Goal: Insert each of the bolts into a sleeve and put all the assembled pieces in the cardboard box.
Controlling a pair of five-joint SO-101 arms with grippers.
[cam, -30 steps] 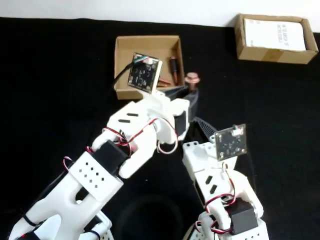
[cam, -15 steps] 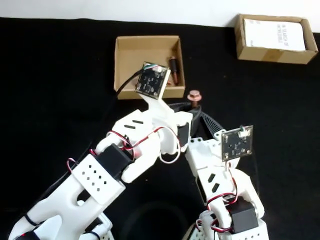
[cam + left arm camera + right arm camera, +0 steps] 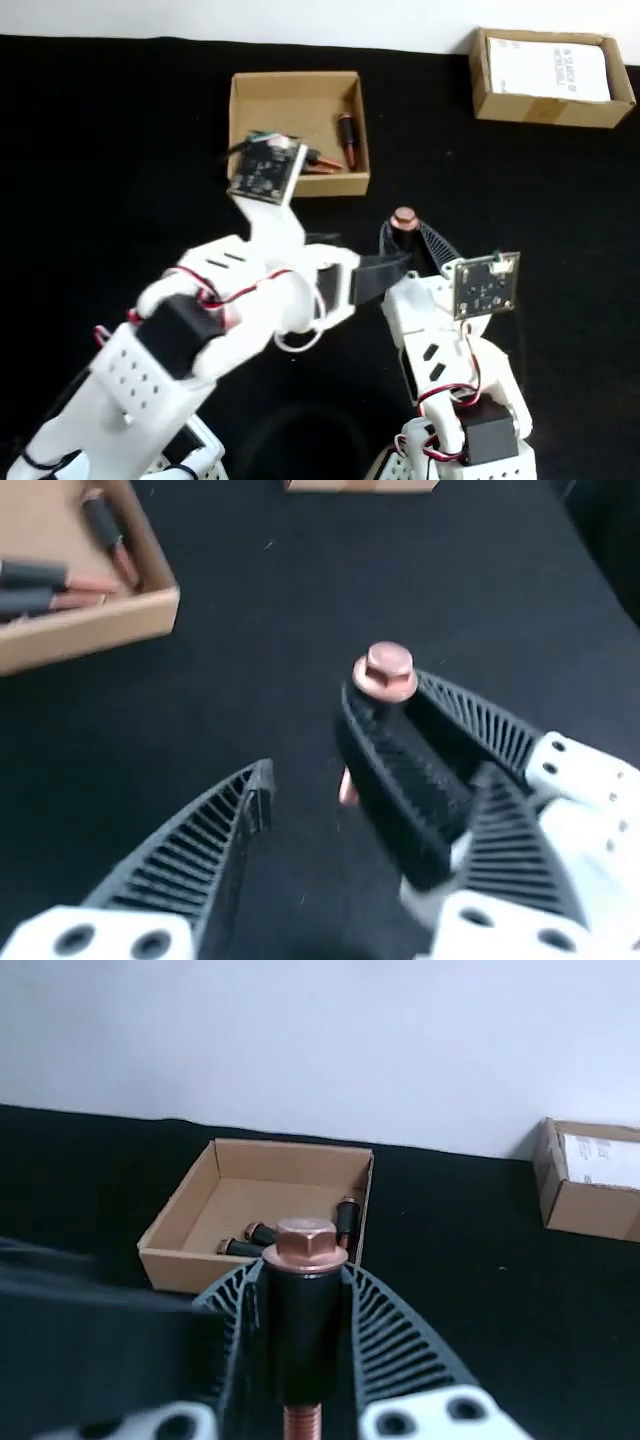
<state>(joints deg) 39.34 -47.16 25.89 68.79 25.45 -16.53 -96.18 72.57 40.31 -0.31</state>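
- Three assembled pieces point(image 3: 247, 1237) lie in the box point(image 3: 290, 100), so that part looks done.
- A fourth bolt point(image 3: 304, 1242) sits upright in its sleeve point(image 3: 300, 1330), pinched by the right gripper's point(image 3: 300, 1275) jaws, near the box but not over it.
- The left gripper point(image 3: 372, 255) is just beside it, jaws spread and empty.
- Left to do, likely: box the fourth piece.
- Count: four bolts, four sleeves, all paired.

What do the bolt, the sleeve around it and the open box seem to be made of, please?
The bolt looks like metal: it has a copper-coloured, slightly shiny hexagonal head and what seems to be a threaded end. The sleeve is smooth and black, probably plastic or rubber; the look leaves it open. The cardboard box is plain brown cardboard, matt, with thin folded walls.
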